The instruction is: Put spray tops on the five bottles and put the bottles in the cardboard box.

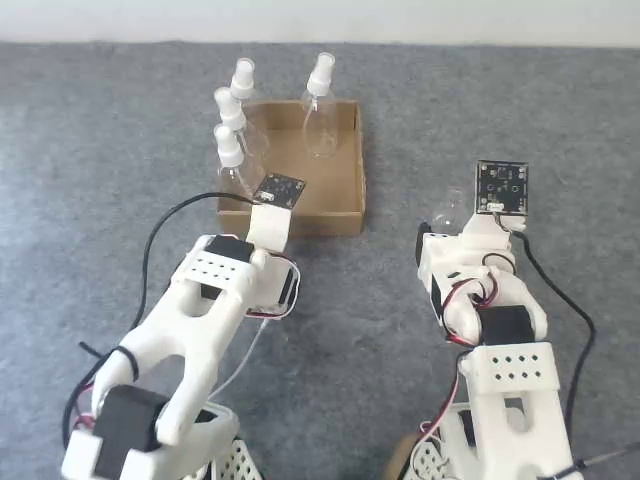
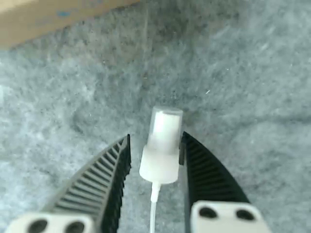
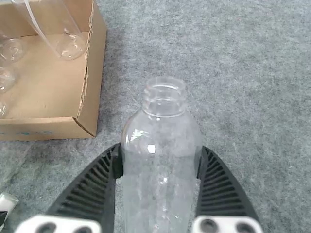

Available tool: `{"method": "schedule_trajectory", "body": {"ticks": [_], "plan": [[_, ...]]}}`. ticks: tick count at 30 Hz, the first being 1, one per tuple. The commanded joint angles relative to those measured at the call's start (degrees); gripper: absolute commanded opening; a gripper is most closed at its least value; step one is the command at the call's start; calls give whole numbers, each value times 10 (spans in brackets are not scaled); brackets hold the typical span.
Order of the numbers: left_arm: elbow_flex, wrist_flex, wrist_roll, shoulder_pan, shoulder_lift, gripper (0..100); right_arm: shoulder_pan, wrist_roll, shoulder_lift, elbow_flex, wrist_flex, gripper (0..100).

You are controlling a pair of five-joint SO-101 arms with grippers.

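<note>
Clear round bottle (image 3: 160, 121) clamped in right end effector (image 3: 161, 152) — left end effector (image 2: 155, 140) part open around white cylindrical spray top (image 2: 162, 150)

Grey mat (image 1: 90, 200) spreads edge to edge in high view. Texture fibrous, felt-like, mottled with lighter and darker flecks; wrist views show fuzzy nap close up. Pale plain wall (image 1: 320, 20) as narrow strip along far edge, meeting mat in straight line. Light soft, even; shadows faint, diffuse.

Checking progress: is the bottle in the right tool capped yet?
Not capped: the bottle in the right tool has a bare, open neck.
</note>
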Motion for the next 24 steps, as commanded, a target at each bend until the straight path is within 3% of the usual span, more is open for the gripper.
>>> {"method": "schedule_trajectory", "body": {"ticks": [1, 24], "plan": [[-15, 4, -5, 4, 3, 152, -3, -3, -17, -7, -13, 80], [27, 4, -26, 4, 3, 149, -3, -3, -17, -7, -13, 80]]}}
